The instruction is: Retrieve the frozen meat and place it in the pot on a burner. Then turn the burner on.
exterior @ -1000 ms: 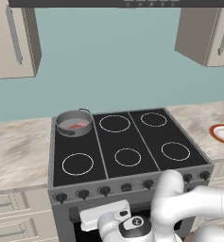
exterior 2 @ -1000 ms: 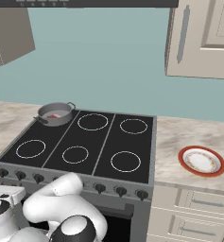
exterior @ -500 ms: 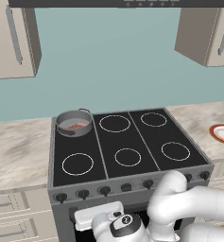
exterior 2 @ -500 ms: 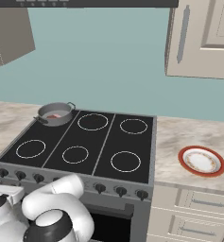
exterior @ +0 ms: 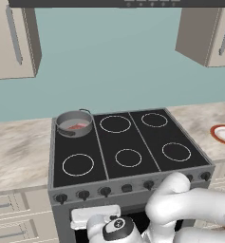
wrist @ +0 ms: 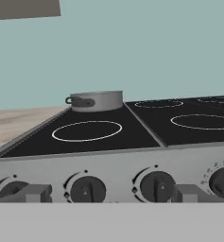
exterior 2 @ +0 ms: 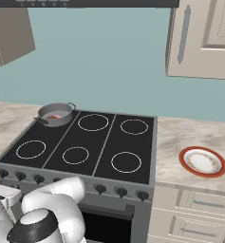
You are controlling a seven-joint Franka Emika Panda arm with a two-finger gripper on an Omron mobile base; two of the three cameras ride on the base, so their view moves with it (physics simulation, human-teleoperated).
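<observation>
Facing the stove's front panel from low down, the gripper [wrist: 108, 194] has its two dark fingertips [wrist: 35, 193] standing well apart, released and holding nothing, with a row of round dark knobs [wrist: 87, 190] lined up between and around them. Each knob is a small hard disc with a raised ridge across its face, set in a matte grey metal panel; judged from that shape, it should be stiff and light to turn, and the ridge is the place to pinch, since the smooth rim would likely slip between the pads. Beyond the panel lies the cooktop [exterior: 133, 142], flat glossy black glass with thin white rings on five zones. At about 11 o'clock on it, on the unmarked far-left burner [exterior: 72, 137], sits the pot [exterior: 74, 123], shallow, round, grey brushed metal with a thin loop handle. Inside it rests the frozen meat [exterior: 77, 126], a small flat reddish-pink chunk against the pale interior, so the placing step looks done. Farther out at 3 o'clock, a red-rimmed plate [exterior 2: 202, 161] lies on the mottled stone counter [exterior 2: 180, 137].
</observation>
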